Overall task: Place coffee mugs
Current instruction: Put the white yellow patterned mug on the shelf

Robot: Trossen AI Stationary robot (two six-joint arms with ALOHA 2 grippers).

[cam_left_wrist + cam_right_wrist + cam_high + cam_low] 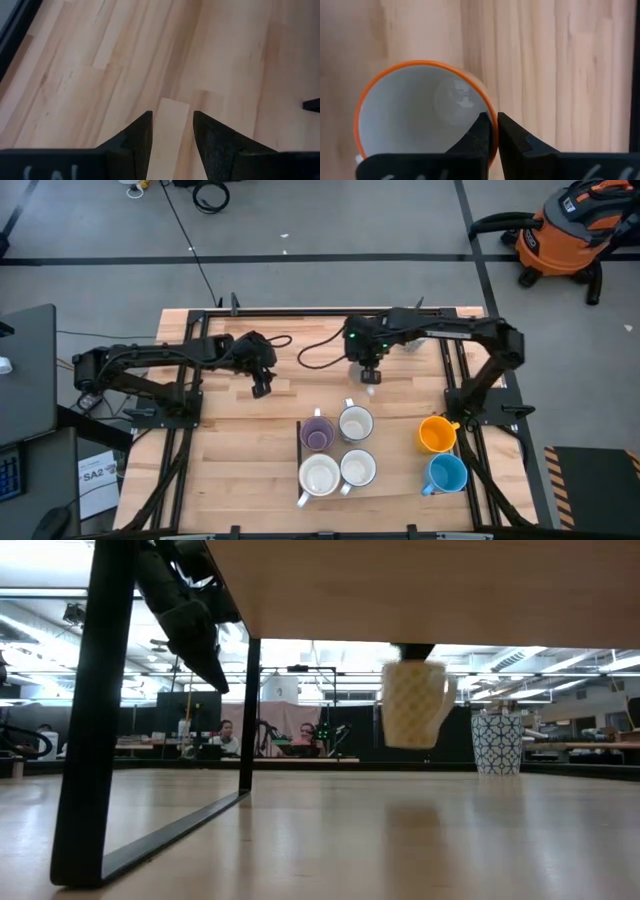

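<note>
Above the far middle of the tabletop [250,480], the right tool [491,120] had its two fingers pinched nearly together on the rim of an orange-rimmed mug [420,110], one finger inside the pale bowl and one outside; in the low view this mug [412,702] showed a cream, lattice-patterned outside and hung upright, clear of the wood; the left tool [171,117] hovered over bare planks on the left half of the tabletop, its fingers partly apart with nothing between them; nearer the front edge stood a cluster of four mugs, mouths up: a purple mug [318,433] just beside a white mug [355,423], and in front of them a larger white mug [320,476] beside another white mug [358,468]; to the right of that cluster, apart from it, an orange mug [437,434] stood just behind a blue mug [447,474]; the low view also showed a white cup with a blue pattern [497,743] standing on the wood; beyond the tabletop, two people sat far back in the room.
</note>
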